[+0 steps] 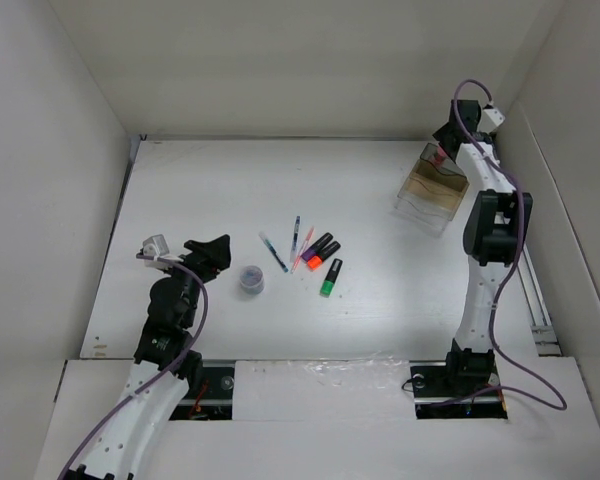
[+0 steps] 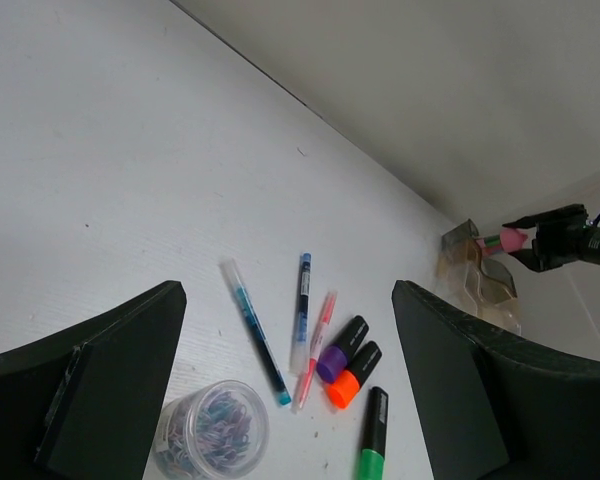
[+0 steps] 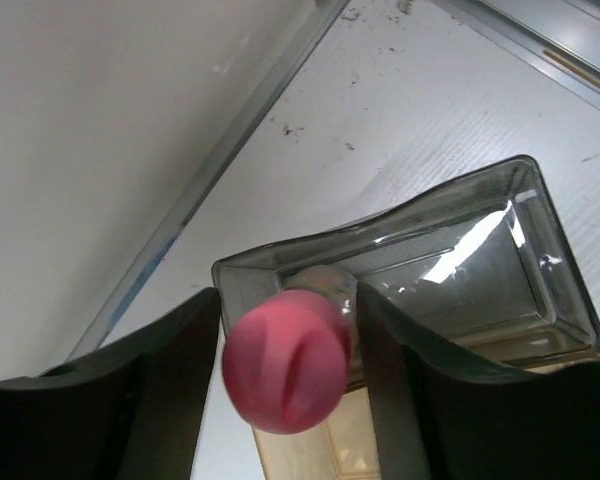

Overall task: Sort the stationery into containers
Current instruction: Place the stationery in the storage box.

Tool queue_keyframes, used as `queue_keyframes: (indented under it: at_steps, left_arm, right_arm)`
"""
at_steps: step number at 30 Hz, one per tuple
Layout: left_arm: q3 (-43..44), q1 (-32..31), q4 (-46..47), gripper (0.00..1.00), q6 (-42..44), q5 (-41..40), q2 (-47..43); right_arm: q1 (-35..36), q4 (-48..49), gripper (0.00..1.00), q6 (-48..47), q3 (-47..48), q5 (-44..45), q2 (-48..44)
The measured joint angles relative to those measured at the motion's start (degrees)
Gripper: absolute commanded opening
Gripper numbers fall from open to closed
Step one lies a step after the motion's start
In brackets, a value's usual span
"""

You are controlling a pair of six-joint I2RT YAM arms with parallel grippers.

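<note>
The pink-capped bottle (image 3: 288, 365) is off the desk (image 1: 200, 190), between the opening fingers of the right gripper (image 3: 290, 300) over the organiser (image 3: 540, 260) at the far right corner. In the right wrist view its cap faces the lens and its long axis runs away towards the organiser's end compartment. The body is mostly hidden behind the cap, so I cannot tell from this view whether its far end reaches inside. The left wrist view shows it from the side instead: the bottle (image 2: 507, 240) slants down into the organiser, cap towards the gripper.

The other stationery lies mid-desk. Three thin pens (image 2: 301, 310) fan out side by side, their long axes running near to far. Just right of them are three short markers (image 2: 354, 374), tipped purple, orange and green, all slanted the same way. The round pot (image 2: 210, 432) stands upright to the left of the pens, with small coloured bits inside that are too small to name.

The left gripper (image 2: 288, 290) is held beside the pot with its fingers wide apart and nothing between them.
</note>
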Motion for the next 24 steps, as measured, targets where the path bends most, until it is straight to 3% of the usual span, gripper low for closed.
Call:
queue_keyframes:
  at_steps: [2,5,11,18,21,22,23,24]
  left_arm:
    - [0.0,0.0,0.2,0.82,0.0,0.0,0.2]
    - [0.0,0.0,0.4,0.82,0.0,0.0,0.5]
    - [-0.4,0.0,1.7,0.81,0.0,0.0,1.3]
    - [-1.4,0.0,2.9,0.79,0.0,0.0,2.6]
    - [-1.7,0.0,3.2,0.79,0.0,0.0,3.1]
    - [-1.9,0.0,3.2,0.77,0.0,0.0,3.1]
    - [-1.9,0.0,3.0,0.77,0.0,0.0,3.2]
    - [-2.0,0.0,2.9,0.77,0.0,0.0,3.2]
  right_arm:
    - [0.2,0.0,0.75,0.0,0.2,0.0,0.0]
    - [0.6,0.0,0.85,-0.2,0.2,-0.3,-0.1]
    - [1.4,-0.5,0.92,-0.2,-0.8,-1.8,-4.8]
    - [4.2,2.3,0.92,0.8,-8.6,-4.0,-21.8]
    - [6.5,5.8,0.69,1.9,-15.2,-6.4,-29.7]
    - [7.6,8.2,0.55,2.2,-18.9,-8.0,-32.5]
    - [8.9,10.4,0.32,2.5,-23.2,-9.4,-35.4]
    - [10.3,11.5,0.28,2.5,-27.0,-10.7,-37.7]
